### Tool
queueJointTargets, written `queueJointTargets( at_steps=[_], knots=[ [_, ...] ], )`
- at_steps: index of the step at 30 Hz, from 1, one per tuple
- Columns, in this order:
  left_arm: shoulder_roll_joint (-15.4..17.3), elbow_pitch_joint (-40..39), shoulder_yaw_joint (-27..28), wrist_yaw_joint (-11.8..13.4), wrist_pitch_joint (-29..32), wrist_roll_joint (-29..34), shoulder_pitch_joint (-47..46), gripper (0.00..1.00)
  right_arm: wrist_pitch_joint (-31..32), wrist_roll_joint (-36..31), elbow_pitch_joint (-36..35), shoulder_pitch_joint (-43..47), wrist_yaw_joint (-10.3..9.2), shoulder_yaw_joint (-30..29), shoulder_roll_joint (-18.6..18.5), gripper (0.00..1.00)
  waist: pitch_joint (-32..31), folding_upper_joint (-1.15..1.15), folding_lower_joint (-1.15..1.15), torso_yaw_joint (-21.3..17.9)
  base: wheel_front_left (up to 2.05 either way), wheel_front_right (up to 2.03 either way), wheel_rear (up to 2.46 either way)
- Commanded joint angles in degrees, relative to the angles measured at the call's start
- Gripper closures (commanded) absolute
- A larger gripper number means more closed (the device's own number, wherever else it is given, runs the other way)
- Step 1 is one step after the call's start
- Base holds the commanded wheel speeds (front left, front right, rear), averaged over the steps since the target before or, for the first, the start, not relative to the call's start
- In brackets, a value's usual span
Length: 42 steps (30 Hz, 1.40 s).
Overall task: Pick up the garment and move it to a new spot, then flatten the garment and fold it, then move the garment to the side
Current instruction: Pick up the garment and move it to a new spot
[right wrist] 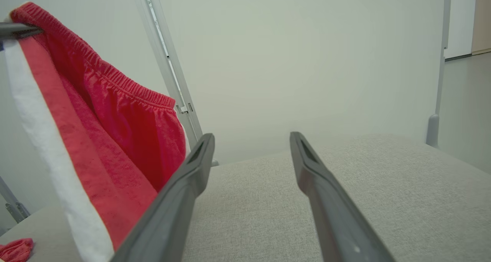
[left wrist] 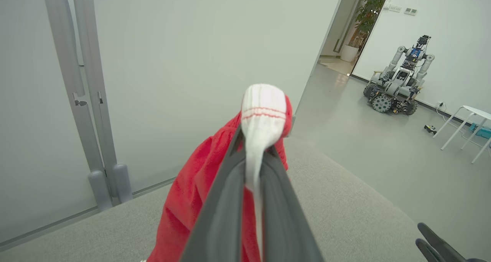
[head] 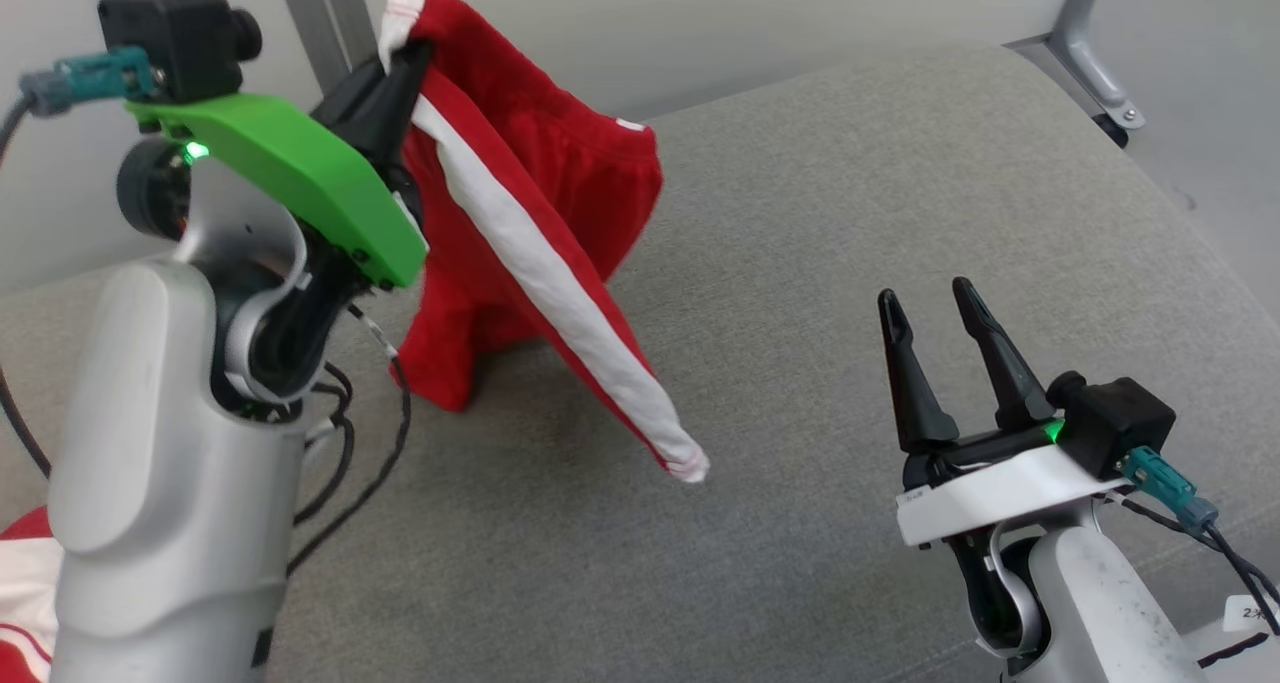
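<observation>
At the far left, low by the edge of the head view, a bit of another red and white cloth (head: pixel 20 583) lies on the grey padded tabletop (head: pixel 850 213). Above it the left arm rises, and the left tool (head: pixel 403 61) is pressed together, pinching the white trimmed corner of the red garment (head: pixel 530 193). In the left wrist view the white trim bunches up above the two dark fingers (left wrist: pixel 226 200) of that tool (left wrist: pixel 256 149). The garment hangs from this grip, raised over the left part of the tabletop. Its lower red fold touches the grey surface, and its white stripe slants down to the right, with the end hanging free. An elastic waistband runs along its upper edge in the right wrist view (right wrist: pixel 126 139). Further right the right tool (head: pixel 925 301) points up, its fingers spread and holding nothing, well apart from the garment and well above the tabletop.
</observation>
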Motion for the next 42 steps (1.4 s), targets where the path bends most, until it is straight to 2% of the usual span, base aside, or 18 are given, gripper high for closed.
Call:
queueJointTargets(
  at_steps=[1, 4, 7, 14, 15, 16, 17, 22, 29, 36, 42],
  knots=[
    [-0.47, -1.13, 0.18, 0.68, -0.47, -0.71, 2.81, 1.0, -0.17, 0.17, -0.37, -0.33, 0.02, -0.41, 0.02, 0.0, 1.92, -0.01, 0.0, -2.62, 0.0, 0.0, 0.0],
    [-1.27, -2.49, 0.84, 1.89, -1.98, -1.63, 7.72, 1.0, -0.17, 0.22, -0.73, -0.28, 0.02, -0.64, 0.13, 0.0, 3.12, -0.01, 0.0, -3.13, 0.0, 0.0, 0.0],
    [-1.51, -0.26, 0.76, 2.36, -5.31, -0.29, 13.17, 1.0, -0.17, 0.34, -0.77, -0.41, 0.02, -0.85, 0.18, 0.0, 4.21, -0.01, 0.0, -3.18, 0.0, 0.0, 0.0],
    [-2.61, 14.54, 1.77, 3.34, -18.03, 3.61, 19.16, 1.0, -0.17, 0.13, -0.44, -1.1, 0.02, -0.33, 0.28, 0.0, 5.67, -0.01, 0.0, -2.17, 0.0, 0.0, 0.0],
    [-2.87, 17.48, 1.61, 3.21, -19.48, 3.89, 19.4, 0.84, -0.17, 0.09, -0.31, -1.2, 0.02, -0.25, 0.14, 0.0, 5.7, -0.01, 0.0, -1.81, 0.0, 0.0, 0.0],
    [-3.16, 20.0, 1.57, 2.93, -21.03, 4.12, 19.34, 0.05, -0.17, 0.01, -0.16, -1.25, 0.02, -0.08, -0.07, 0.0, 5.69, -0.01, 0.0, -1.44, 0.0, 0.0, 0.0],
    [-3.26, 21.84, 1.3, 2.71, -21.97, 4.56, 19.13, 0.0, -0.17, -0.04, -0.09, -1.24, 0.02, -0.09, -0.23, 0.0, 5.69, -0.01, 0.0, -1.08, 0.0, 0.0, 0.0],
    [-4.51, 28.74, 0.34, 0.78, -26.65, 3.92, 17.15, 0.0, -0.17, -0.24, 0.22, -1.16, 0.02, 0.26, -0.84, 0.0, 4.94, -0.01, 0.0, 1.03, 0.0, 0.0, 0.0],
    [-2.71, 28.94, -1.16, 0.3, -31.88, 6.61, 17.21, 0.0, -0.17, -0.28, 0.38, -0.22, 0.02, 0.72, -1.52, 0.0, 3.07, -0.01, 0.0, 3.41, 0.0, 0.0, 0.0],
    [0.67, 20.39, -1.09, 3.47, -36.04, 10.27, 21.18, 0.0, -0.17, -0.35, 0.04, 1.69, 0.02, 0.26, -2.35, 0.0, 1.43, -0.01, 0.0, 5.92, 0.0, 0.0, 0.0],
    [1.67, 11.99, 1.13, 7.05, -39.22, 11.03, 27.59, 0.0, -0.17, -0.02, -0.54, 2.66, 0.02, -0.35, -2.1, 0.0, 0.6, -0.01, 0.0, 6.77, 0.0, 0.0, 0.0]
  ],
)
